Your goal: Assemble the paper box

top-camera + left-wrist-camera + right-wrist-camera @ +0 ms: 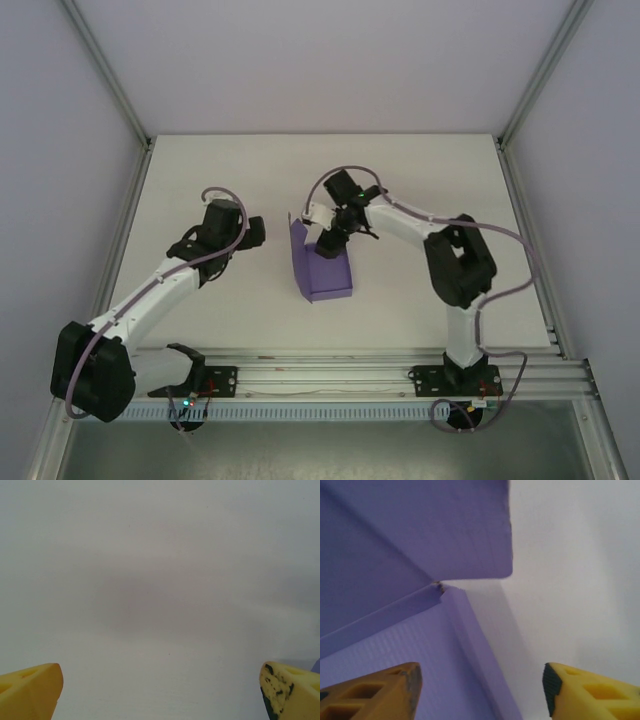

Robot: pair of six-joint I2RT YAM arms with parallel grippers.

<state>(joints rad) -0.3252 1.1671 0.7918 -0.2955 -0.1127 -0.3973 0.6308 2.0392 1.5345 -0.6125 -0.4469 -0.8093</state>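
Purple paper box (327, 268) sits mid-counter (250, 170), partly folded: one panel upright, base flat. Right tool (480, 692) is released, jaws spread astride a low side wall. Left tool (160, 692) is released over bare counter. Step in hand: getting a grip on the side wall. Next move probably calls for pinching that wall and turning the box by it.

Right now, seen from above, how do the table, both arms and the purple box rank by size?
Largest: the table.
Then the left arm and right arm, about alike, so unranked.
Smallest: the paper box.
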